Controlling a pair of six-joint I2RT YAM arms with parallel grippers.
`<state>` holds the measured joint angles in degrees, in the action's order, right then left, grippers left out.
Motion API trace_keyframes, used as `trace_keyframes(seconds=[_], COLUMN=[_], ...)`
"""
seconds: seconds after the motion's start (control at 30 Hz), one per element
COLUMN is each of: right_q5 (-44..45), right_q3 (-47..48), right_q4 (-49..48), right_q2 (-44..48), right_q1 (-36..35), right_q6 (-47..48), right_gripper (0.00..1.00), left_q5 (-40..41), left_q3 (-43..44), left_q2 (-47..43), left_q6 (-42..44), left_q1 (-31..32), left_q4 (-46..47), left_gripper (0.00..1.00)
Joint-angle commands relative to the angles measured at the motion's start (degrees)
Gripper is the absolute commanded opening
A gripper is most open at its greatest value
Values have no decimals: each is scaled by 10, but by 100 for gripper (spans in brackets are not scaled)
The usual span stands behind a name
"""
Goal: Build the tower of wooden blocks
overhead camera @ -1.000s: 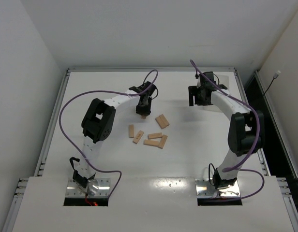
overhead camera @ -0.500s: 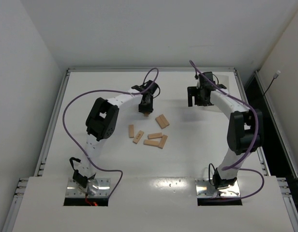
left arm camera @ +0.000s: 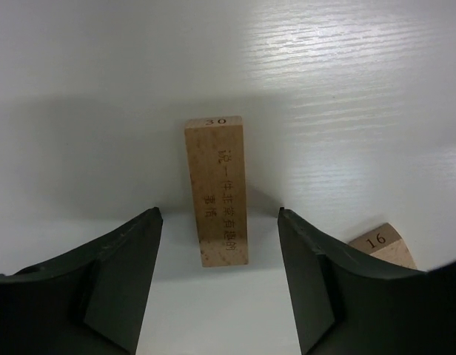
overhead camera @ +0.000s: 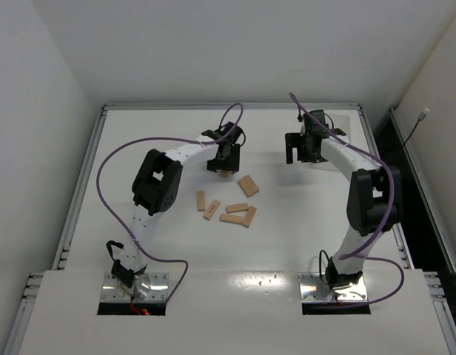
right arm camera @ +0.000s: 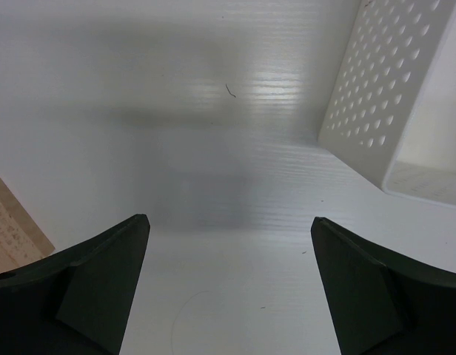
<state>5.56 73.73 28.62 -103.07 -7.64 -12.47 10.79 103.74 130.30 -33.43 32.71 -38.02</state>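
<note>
Left gripper (left arm camera: 219,214) half-open astride block 30 (left arm camera: 215,170), no grip — base laid, prob.; next: fetch from nearer wood blocks (overhead camera: 230,218). Right gripper (right arm camera: 229,220) wide, empty.

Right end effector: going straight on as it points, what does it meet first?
Probably bare table; depth is unclear. The right end effector is open with nothing between its fingers; the white tray lies to one side, a wood block to the other.

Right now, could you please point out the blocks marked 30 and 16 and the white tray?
block marked 30 (left arm camera: 217,194): left wrist view, middle of printed face.
block marked 16 (left arm camera: 377,242): left wrist view, numbered end.
white tray (right arm camera: 376,89): right wrist view, perforated wall.
</note>
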Motion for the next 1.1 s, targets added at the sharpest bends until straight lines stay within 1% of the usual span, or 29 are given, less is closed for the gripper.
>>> trace_keyframes(seconds=[0.0, 0.07, 0.17, 0.23, 0.27, 0.3, 0.37, 0.4, 0.43, 0.5, 0.53, 0.63, 0.7, 0.73, 0.87, 0.93, 1.07], right_q5=[3, 3, -7, -7, -7, -13, -13, -13, -13, -13, 6, 21, 26, 26, 26, 26, 21], right_q3=[19, 13, -24, -45, -66, -76, -101, -107, -115, -121, -121, -115, -94, -84, -62, -55, -31], right_q4=[-10, -16, -28, -46, -51, -58, -65, -65, -65, -70, -70, -77, -77, -72, -72, -72, -67], right_q2=[5, 12, 44, 60, 69, 86, 92, 99, 99, 99, 91, 67, 49, 32, 3, -14, -40], right_q1=[-3, -8, -8, -24, -24, -33, -54, -62, -82, -108, -135, -172, -178, -186, -203, -209, -221], right_q6=[-9, -3, 4, 11, 17, 23, 40, 46, 59, 70, 77, 77, 77, 77, 77, 77, 77], right_gripper=[88, 88, 88, 88, 88, 88, 88, 88, 88, 87, 87, 87, 87, 87, 87, 87, 87], left_q5=[7, 13, 19, 34, 41, 52, 63, 68, 68, 87, 92, 124, 124, 117, 126, 126, 66], left_q3=[12, 17, 23, 28, 28, 28, 28, 23, 13, 8, 0, -20, -56, -91, -160, -173, -186], left_q2=[2, -5, -40, -64, -91, -104, -132, -160, -173, -208, -217, -250, -273, -297, -343, -349, -363], left_q6=[5, 20, 49, 64, 75, 81, 93, 93, 93, 100, 100, 98, 87, 80, 102, 116, 122], left_q1=[-7, -12, -12, -12, -12, -12, -19, -19, -27, -43, -48, -74, -104, -126, -153, -162, -191], left_q4=[-5, -5, -5, 1, 1, 8, 8, 8, 8, 15, 15, 9, 22, 41, 76, 83, 77], left_gripper=[62, 66, 72, 78, 81, 90, 95, 98, 100, 100, 100, 100, 100, 100, 100, 100, 100])
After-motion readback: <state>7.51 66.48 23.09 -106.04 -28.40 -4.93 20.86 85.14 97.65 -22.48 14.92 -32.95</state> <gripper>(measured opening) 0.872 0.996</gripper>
